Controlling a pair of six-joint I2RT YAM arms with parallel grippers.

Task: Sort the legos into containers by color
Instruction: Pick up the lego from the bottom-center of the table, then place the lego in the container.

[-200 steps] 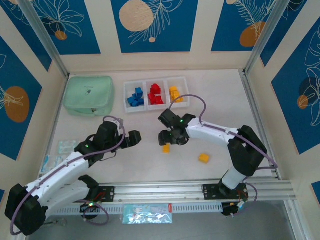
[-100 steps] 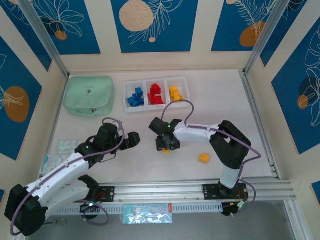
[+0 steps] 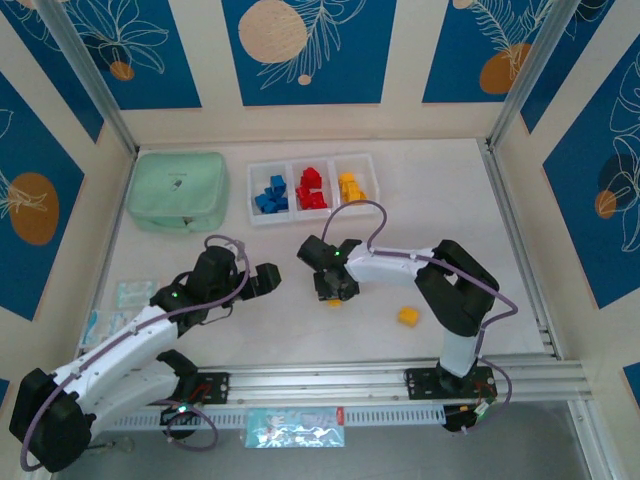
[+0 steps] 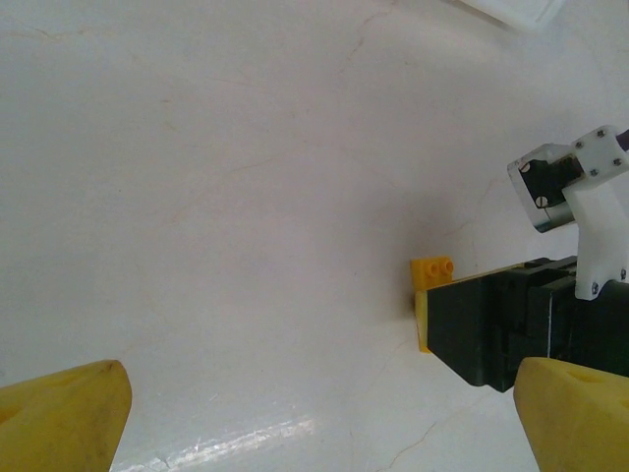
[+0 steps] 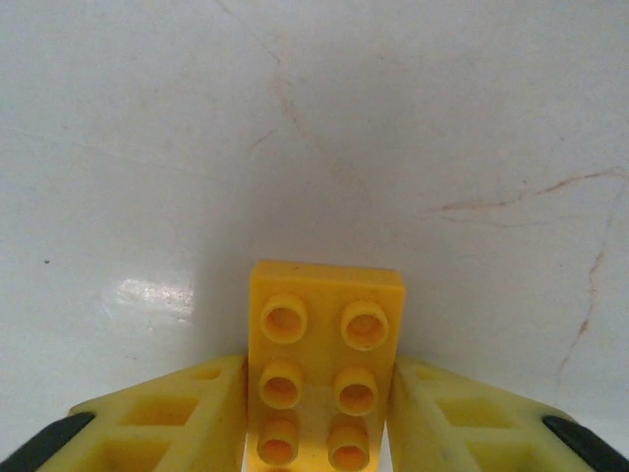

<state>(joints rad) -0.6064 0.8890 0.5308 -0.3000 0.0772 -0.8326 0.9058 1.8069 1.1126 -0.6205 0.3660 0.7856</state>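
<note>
A yellow brick [image 5: 324, 344] lies studs-up on the white table, and my right gripper [image 5: 321, 372] is shut on it, a yellow finger pressed against each long side. From above, that gripper [image 3: 335, 288] sits low over the brick [image 3: 334, 302] at mid-table. The left wrist view has the same brick [image 4: 432, 269] poking out beside the right arm's black finger. My left gripper [image 3: 268, 280] hangs open and empty to the left [image 4: 319, 393]. A second yellow brick [image 3: 408, 316] lies loose to the right. The three white bins [image 3: 312, 161] hold blue [image 3: 271, 194], red [image 3: 312, 188] and yellow bricks [image 3: 349, 187].
A mint-green pouch [image 3: 178, 190] lies left of the bins. Small plastic packets [image 3: 130, 295] rest by the left wall. A metal rail [image 3: 380, 380] runs along the near edge, with another packet [image 3: 295, 426] in front of it.
My right gripper dropped onto the yellow brick, its fingers now around it. The left arm has stayed put.
</note>
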